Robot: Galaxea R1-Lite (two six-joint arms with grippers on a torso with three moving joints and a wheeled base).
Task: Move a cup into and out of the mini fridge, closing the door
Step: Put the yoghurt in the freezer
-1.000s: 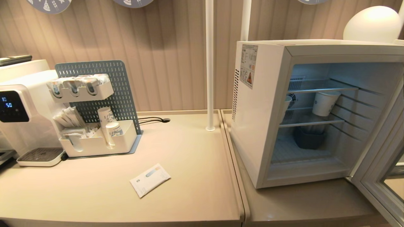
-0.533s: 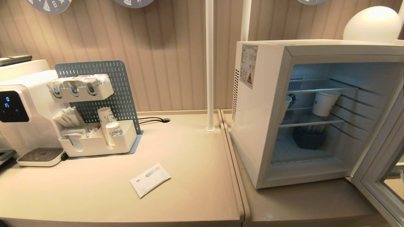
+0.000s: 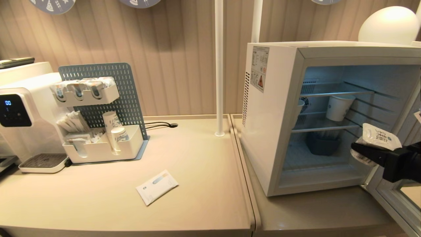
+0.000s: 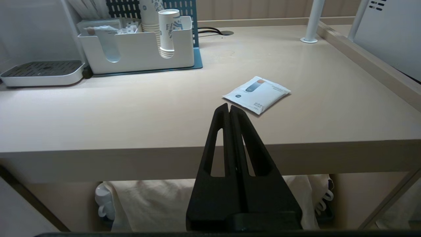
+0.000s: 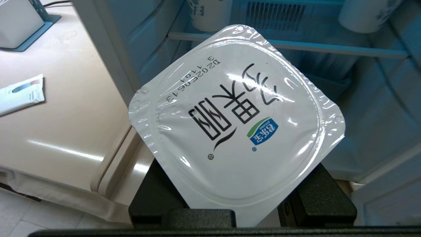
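Note:
The mini fridge (image 3: 273, 115) stands on the right counter, lit inside, with its door (image 3: 391, 194) swung wide open at the right edge. My right gripper (image 3: 360, 149) comes in from the right, just in front of the fridge's opening at the level of its lower compartment. It is shut on the cup (image 3: 378, 140), a small white tub. In the right wrist view the cup's square printed foil lid (image 5: 236, 121) hides the fingertips. My left gripper (image 4: 227, 108) is shut and empty, parked low before the left table's front edge.
A white paper cup (image 3: 338, 107) stands on the fridge's middle shelf, and a dark blue tub (image 3: 322, 144) sits on its floor. On the left table are a white sachet (image 3: 157, 187), an organiser with paper cups (image 3: 102, 148), a water dispenser (image 3: 19, 115) and a white pole (image 3: 219, 65).
My right arm has come into the head view from the right, bringing the cup in front of the open fridge. The left arm has not moved.

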